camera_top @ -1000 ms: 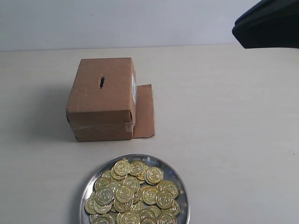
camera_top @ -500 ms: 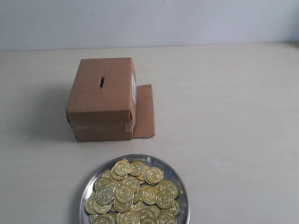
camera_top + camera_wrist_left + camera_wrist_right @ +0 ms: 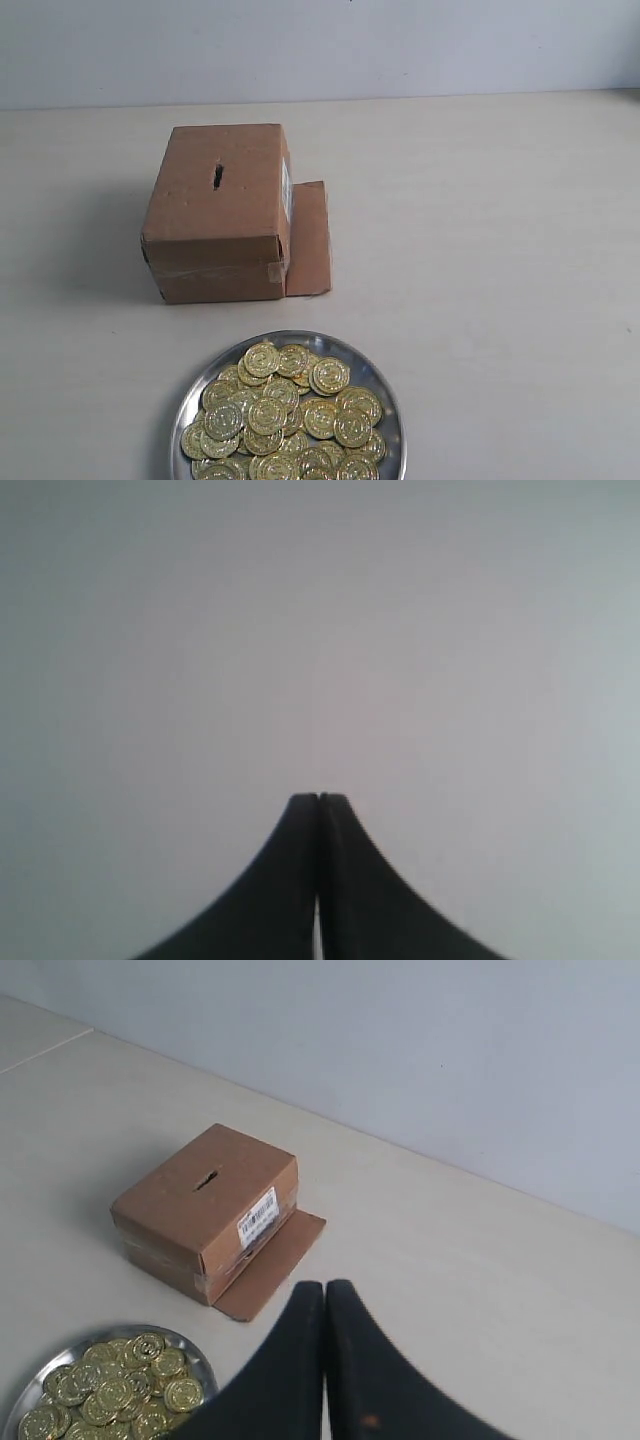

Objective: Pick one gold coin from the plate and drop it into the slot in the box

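Watching from the remote station, I see the box (image 3: 215, 210) standing on the pale table (image 3: 480, 250), left of centre in the exterior view. Its slot (image 3: 218, 177) is a short dark slit with ragged edges in the top face. A loose flap (image 3: 308, 240) lies flat on the table against the box's right side, just below a small white label (image 3: 286, 190) on that side wall. Clear tape (image 3: 215, 270) runs along the lower front of the carton.

The plate (image 3: 368, 372) sits on the table nearer the camera, apart from the box, with its near rim cut by the edge of the frame. Gold coins (image 3: 280, 415) are heaped on it, overlapping one another and covering most of the shiny dish.

The left pincer (image 3: 318, 798) is closed, its two black fingers pressed together tip to tip and gripping nothing. Behind it I see only a plain grey surface.

The right pincer (image 3: 324, 1285) is likewise closed and empty. It is raised over the table, well apart from both box and plate. Its wrist view takes in the whole carton, the flap and part of the coin-filled dish, with a grey wall (image 3: 450, 1070) behind.
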